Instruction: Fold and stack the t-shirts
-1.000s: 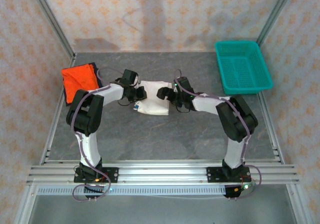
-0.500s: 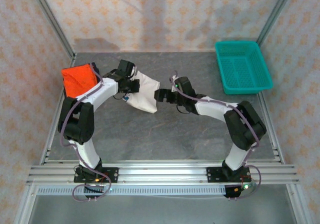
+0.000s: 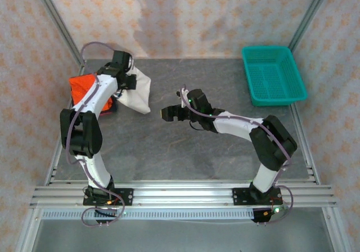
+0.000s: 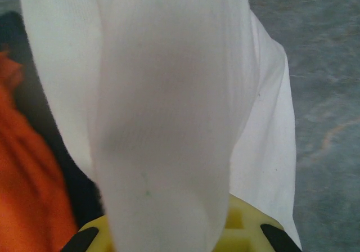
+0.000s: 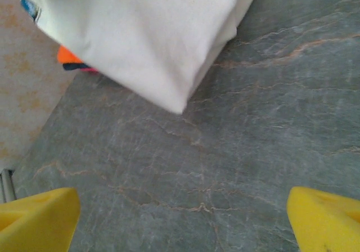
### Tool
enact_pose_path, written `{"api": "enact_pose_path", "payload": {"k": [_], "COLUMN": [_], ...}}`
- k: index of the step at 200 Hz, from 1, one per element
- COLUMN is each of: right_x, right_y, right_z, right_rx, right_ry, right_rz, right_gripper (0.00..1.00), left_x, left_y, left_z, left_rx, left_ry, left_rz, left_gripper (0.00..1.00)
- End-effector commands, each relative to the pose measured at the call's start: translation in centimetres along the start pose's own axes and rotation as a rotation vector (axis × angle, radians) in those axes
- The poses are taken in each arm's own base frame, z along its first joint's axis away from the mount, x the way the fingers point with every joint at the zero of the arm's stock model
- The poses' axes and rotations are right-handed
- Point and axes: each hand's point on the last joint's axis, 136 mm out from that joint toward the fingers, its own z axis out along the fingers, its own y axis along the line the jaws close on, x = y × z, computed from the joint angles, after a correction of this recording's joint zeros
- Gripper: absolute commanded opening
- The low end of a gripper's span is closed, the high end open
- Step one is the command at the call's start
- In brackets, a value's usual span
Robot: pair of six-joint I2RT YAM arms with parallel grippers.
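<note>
Left gripper (image 3: 126,76): closed on the white t-shirt (image 3: 138,92), far left of the table (image 3: 185,151). The shirt is a folded, multi-layer bundle of smooth, fine-knit cloth. It hangs from the jaws as a rough wedge that narrows to a soft corner at the bottom. Cannot tell whether that corner touches the table. In the left wrist view the white t-shirt (image 4: 169,122) drapes down over the yellow foam pads (image 4: 243,234).

Right wrist view: a sliver of blue print (image 5: 28,5) shows at the top edge of the bundle.

Orange t-shirt (image 3: 82,86): flat, bright and squarish, just left of the white one. It lies on the navy t-shirt (image 4: 79,190), which shows as a dark strip at its edge.

Right gripper (image 3: 169,113): mid-table and well apart from the shirts. Its pads (image 5: 36,218) are spread wide with nothing between them.

Table surface: grey, matte, with stone-like veining. Teal mesh basket (image 3: 273,75): rigid plastic, rectangular, at the far right corner.
</note>
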Motion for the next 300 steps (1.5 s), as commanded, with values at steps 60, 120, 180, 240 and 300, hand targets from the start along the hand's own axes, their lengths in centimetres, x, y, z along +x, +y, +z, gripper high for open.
{"api": "enact_pose_path", "payload": {"k": [60,120,180,240,300], "right_x": [-1.5,-1.3,-0.8,-0.8,-1.2], "right_y": [9.4,10.0,9.7,10.0,10.3], "right_z": [0.6,1.2,1.5,1.7,1.9], "right_rx": [-0.243,-0.258,-0.261,-0.279,-0.293], "right_ry": [-0.029,-0.020,-0.004,-0.002,-0.010], "right_rz": [-0.222,-0.235,-0.222,-0.215,-0.211], "right_gripper": [0.95,0.95,0.95,0.95,0.95], "left_x": [-5.0,-5.6,-3.5,-1.5,0.0], "left_y": [7.0,12.3,16.0,17.8,20.0], "left_z": [-3.3,-5.6,-5.5,-5.3,-5.7], "left_rx": [-0.122,-0.130,-0.085,-0.081,-0.101], "left_ry": [-0.081,-0.119,-0.122,-0.111,-0.088], "left_rz": [0.032,-0.106,-0.258,-0.336,-0.377], "left_gripper": [0.00,0.00,0.00,0.00,0.00]}}
